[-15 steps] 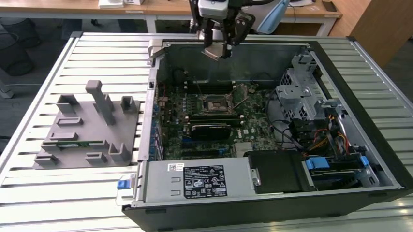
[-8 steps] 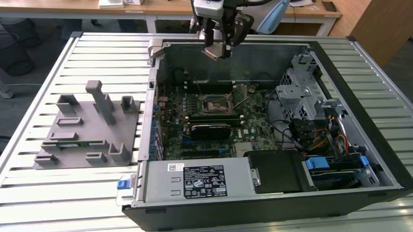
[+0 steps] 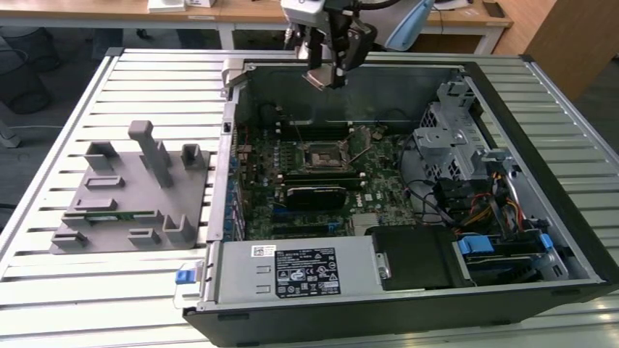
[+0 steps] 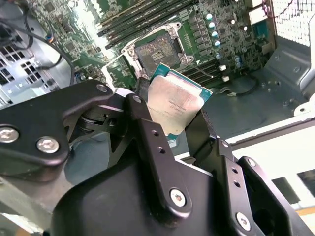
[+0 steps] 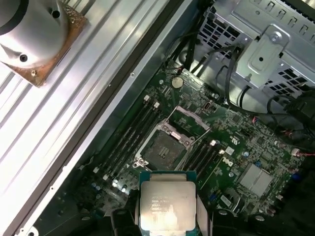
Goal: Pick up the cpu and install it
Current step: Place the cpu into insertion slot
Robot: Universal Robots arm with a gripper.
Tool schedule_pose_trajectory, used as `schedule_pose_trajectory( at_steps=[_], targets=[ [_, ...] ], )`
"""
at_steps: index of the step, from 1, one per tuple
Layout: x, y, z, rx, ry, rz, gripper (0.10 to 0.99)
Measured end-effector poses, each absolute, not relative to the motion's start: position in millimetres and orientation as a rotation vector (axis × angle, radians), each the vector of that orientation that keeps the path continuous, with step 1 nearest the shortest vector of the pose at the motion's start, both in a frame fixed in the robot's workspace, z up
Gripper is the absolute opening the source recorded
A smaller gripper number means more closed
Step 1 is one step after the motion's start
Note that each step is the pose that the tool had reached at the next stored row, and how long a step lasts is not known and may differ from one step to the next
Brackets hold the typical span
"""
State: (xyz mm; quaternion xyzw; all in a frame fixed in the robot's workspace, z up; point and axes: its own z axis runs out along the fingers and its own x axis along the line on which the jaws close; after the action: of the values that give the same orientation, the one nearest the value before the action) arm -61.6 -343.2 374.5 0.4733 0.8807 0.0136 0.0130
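Now | slatted metal table bearing open computer case, desks behind | gripper jaws clamped on cpu edges, held above case, clear of socket.

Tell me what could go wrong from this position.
1. The hand grips the cpu only by its edges above the open case; a slip would likely drop it onto the motherboard.
2. The cpu looks tilted in the second wrist view; lowered that way into the open socket, it could seat crooked and damage the contacts.
3. The socket's flipped-open frame might catch a corner.
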Motion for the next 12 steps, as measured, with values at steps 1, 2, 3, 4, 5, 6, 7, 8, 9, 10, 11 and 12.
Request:
schedule_pose_trajectory(
  at_steps=[1, 2, 3, 4, 5, 6, 7, 8, 9, 10, 11, 12],
  targets=[
    [-61.6, -343.1, 374.4, 1.492, 2.735, 0.042, 0.541],
    [-61.6, -343.0, 374.3, 1.509, 2.725, 0.042, 0.541],
    [-61.6, -342.9, 374.2, 1.526, 2.715, 0.042, 0.541],
    [-61.6, -342.9, 374.1, 1.544, 2.705, 0.042, 0.541],
    [-61.6, -342.9, 374.0, 1.562, 2.694, 0.041, 0.541],
    [-61.6, -342.8, 373.8, 1.583, 2.682, 0.041, 0.541],
    [-61.6, -342.8, 373.6, 1.604, 2.669, 0.041, 0.541],
    [-61.6, -342.8, 373.3, 1.628, 2.654, 0.04, 0.541],
    [-61.6, -342.8, 372.9, 1.652, 2.639, 0.04, 0.541],
    [-61.6, -342.8, 372.5, 1.675, 2.624, 0.039, 0.541],
    [-61.6, -342.8, 372.1, 1.699, 2.609, 0.039, 0.541],
    [-61.6, -342.8, 371.6, 1.722, 2.593, 0.038, 0.541]
  ],
)
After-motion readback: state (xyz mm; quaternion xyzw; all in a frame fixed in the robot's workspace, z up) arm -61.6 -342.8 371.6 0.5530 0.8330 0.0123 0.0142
